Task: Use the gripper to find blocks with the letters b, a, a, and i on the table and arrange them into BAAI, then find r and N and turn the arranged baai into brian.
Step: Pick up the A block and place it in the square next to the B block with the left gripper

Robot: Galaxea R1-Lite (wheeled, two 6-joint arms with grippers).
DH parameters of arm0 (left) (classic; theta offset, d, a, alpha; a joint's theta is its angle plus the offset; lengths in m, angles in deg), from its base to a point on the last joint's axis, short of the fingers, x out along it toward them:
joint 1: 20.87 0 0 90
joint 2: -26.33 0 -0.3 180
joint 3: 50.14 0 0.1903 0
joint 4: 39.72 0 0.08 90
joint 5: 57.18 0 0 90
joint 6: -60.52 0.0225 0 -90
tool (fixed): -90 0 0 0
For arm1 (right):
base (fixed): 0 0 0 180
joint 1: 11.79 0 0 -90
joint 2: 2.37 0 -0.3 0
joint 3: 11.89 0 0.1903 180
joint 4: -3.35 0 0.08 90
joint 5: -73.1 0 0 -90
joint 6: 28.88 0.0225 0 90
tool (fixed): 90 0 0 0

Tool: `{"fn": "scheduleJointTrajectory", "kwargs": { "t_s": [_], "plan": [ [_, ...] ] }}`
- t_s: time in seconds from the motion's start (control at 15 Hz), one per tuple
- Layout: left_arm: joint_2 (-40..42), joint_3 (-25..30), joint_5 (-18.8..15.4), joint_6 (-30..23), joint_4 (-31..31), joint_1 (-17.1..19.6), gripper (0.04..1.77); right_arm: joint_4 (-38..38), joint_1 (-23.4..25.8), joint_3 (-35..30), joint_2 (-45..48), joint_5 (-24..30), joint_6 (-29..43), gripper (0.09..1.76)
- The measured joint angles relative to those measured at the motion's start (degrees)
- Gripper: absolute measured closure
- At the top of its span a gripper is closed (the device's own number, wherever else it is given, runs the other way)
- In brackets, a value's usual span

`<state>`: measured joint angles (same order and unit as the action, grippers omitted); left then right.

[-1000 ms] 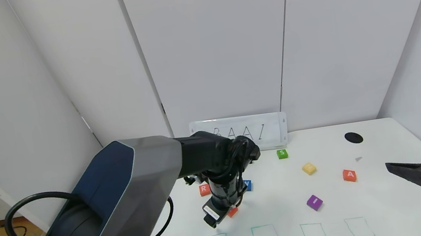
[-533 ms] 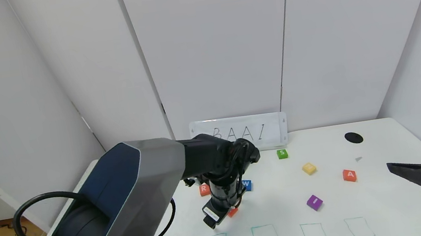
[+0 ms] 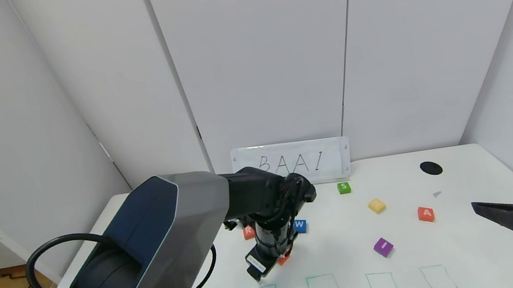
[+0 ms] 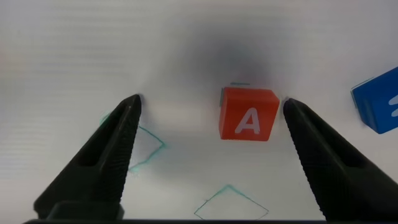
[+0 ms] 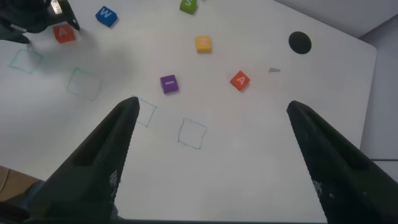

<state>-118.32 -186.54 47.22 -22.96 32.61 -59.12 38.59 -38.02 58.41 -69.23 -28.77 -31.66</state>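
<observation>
Orange-red plastic A cube sits between the left gripper's spread-open fingers, unheld; next, seemingly, closing squarely, right gripper open, idle.

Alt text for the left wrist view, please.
The left pincer hangs open over the white table, an orange-red A block between its fingers, close to one. A blue block shows at the edge, teal squares below.
</observation>
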Motion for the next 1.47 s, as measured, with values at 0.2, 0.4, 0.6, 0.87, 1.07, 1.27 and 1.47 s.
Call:
{"fn": "scheduleJointTrajectory", "kwargs": {
  "t_s": [0.2, 0.4, 0.6, 0.87, 1.07, 1.27, 1.47],
  "plan": [
    [-0.02, 0.0, 0.0, 0.02, 0.02, -0.11, 0.7, 0.02, -0.02, 0.0, 0.06, 0.02, 0.0, 0.14],
    [-0.06, 0.0, -0.06, 0.06, 0.07, -0.33, 1.02, 0.0, -0.02, 0.0, 0.11, 0.0, -0.01, 0.14],
    [-0.06, 0.0, -0.15, 0.06, 0.13, -0.39, 1.31, 0.0, -0.09, 0.0, 0.28, 0.02, -0.01, 0.14],
    [-0.05, 0.05, -0.2, 0.16, 0.32, -0.41, 1.31, -0.02, -0.11, 0.0, 0.46, 0.09, -0.01, 0.14],
    [0.06, 0.07, -0.17, 0.17, 0.51, -0.41, 1.31, 0.0, -0.11, 0.0, 0.66, 0.09, 0.0, 0.14],
    [0.91, 0.07, -0.88, 0.79, 0.79, -0.5, 1.31, 0.0, -0.11, 0.0, 0.74, 0.09, -0.01, 0.14],
    [3.15, 0.44, -0.91, 5.8, 1.0, -0.99, 1.31, 0.0, -0.11, 0.0, 0.83, 0.09, -0.01, 0.14]
  ]
}}
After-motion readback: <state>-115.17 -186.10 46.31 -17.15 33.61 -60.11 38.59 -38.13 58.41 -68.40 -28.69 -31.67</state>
